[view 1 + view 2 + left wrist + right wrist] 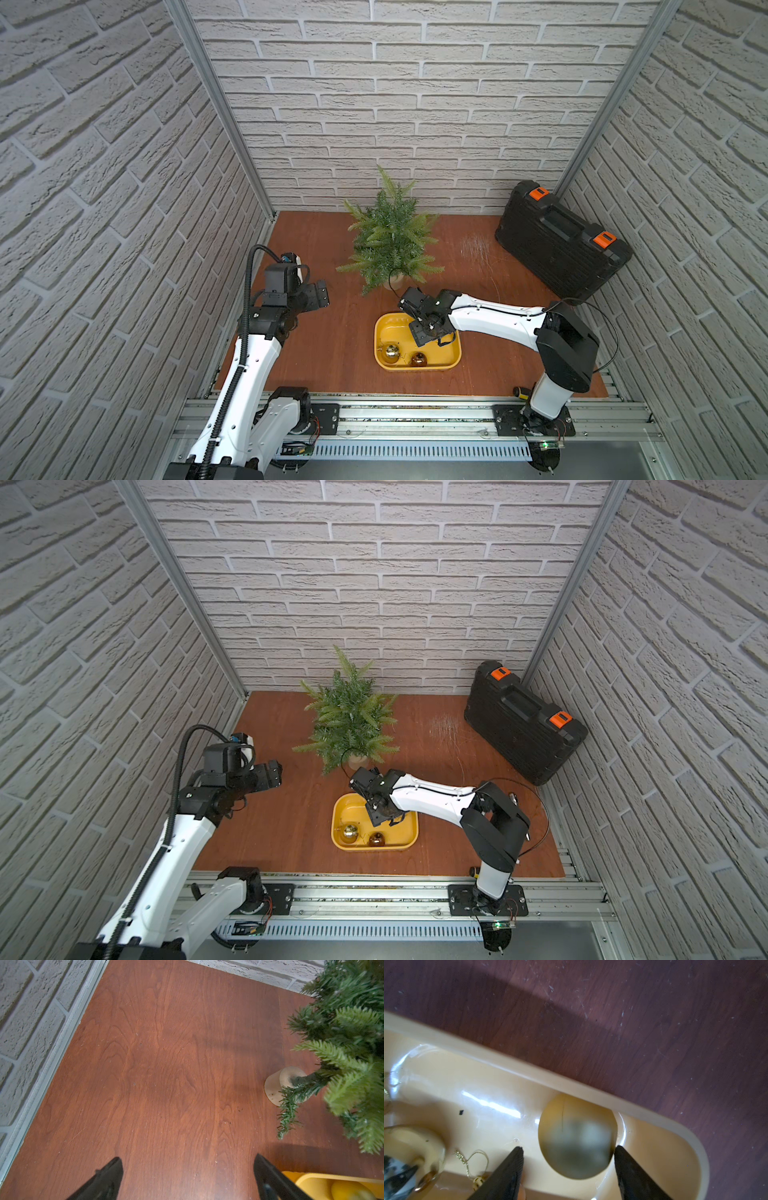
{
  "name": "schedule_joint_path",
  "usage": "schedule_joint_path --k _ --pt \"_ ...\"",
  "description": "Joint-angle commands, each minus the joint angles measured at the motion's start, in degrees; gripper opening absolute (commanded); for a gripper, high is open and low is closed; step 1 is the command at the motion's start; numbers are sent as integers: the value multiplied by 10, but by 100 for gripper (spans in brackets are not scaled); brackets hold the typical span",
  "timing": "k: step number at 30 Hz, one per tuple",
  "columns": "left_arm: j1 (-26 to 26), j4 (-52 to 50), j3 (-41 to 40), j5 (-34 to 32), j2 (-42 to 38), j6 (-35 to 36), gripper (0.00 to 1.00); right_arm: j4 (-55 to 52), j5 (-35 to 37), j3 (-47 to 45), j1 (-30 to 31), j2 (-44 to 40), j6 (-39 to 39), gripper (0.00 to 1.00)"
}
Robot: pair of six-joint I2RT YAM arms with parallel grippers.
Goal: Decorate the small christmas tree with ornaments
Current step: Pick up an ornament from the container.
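Observation:
The small christmas tree [390, 232] [351, 721] stands at the back middle of the wooden table, with no ornaments showing on it. Its beige pot [274, 1084] shows in the left wrist view. In front of it sits a yellow tray [455, 361] [529, 1072] holding the ornaments. A shiny gold bauble [391, 351] [411, 1147] and an amber one [418, 359] lie near the tray's front. My right gripper [568, 1147] [424, 332] reaches down into the tray, open around a matte gold bauble [577, 1136]; one finger touches it and the other stands apart. My left gripper [187, 1157] [322, 293] hovers open and empty, left of the tree.
A black tool case [561, 241] with orange latches leans at the back right corner. A small yellow-and-black screwdriver handle [521, 392] lies by the right arm's base. Brick walls enclose three sides, and an aluminium rail runs along the front.

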Motion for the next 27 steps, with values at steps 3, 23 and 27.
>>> schedule_joint_path --k 3,23,27 --pt "4 16 -9 6 -9 4 98 15 -8 5 -19 11 -27 72" --pt "5 13 -13 2 -16 3 98 -21 60 -2 -39 14 -32 72" --pt "4 12 -13 2 -16 3 98 -2 38 -9 -40 24 -34 72"
